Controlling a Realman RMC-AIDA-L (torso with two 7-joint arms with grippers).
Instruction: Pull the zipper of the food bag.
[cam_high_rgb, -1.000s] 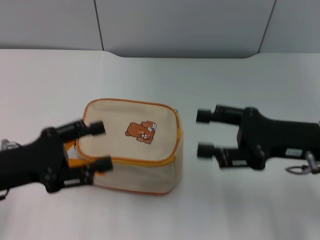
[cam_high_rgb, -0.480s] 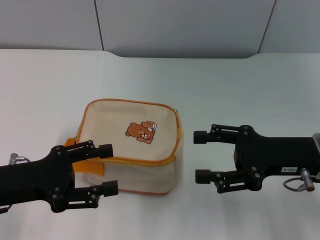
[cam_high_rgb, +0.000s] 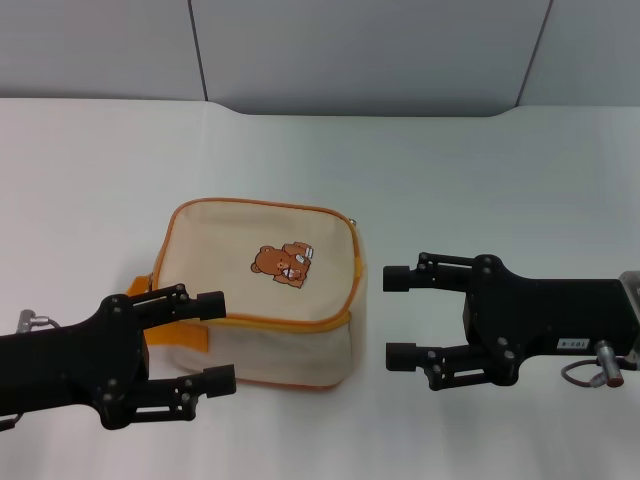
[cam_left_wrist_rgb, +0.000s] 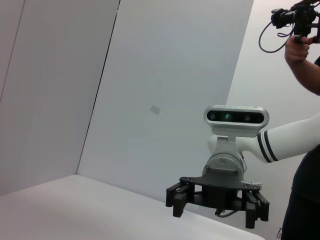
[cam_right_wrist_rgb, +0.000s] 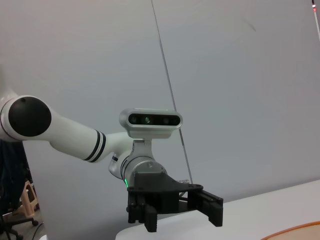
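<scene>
Your left gripper (cam_high_rgb: 214, 338) and right gripper (cam_high_rgb: 394, 315) are hovering open-jawed on either side of the food bag (cam_high_rgb: 265, 290), touching nothing.

The head camera looks down from 6 o'clock at the table (cam_high_rgb: 120, 170), while each wrist camera faces level across it, catching the opposite arm's gripper up close.

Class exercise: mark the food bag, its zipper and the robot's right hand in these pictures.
food bag (cam_high_rgb: 240, 255): head view, on the cream top panel.
zipper (cam_high_rgb: 357, 262): head view, on the orange band along the bag's right edge.
right hand (cam_high_rgb: 400, 317): head view, midway between its open fingertips.
</scene>
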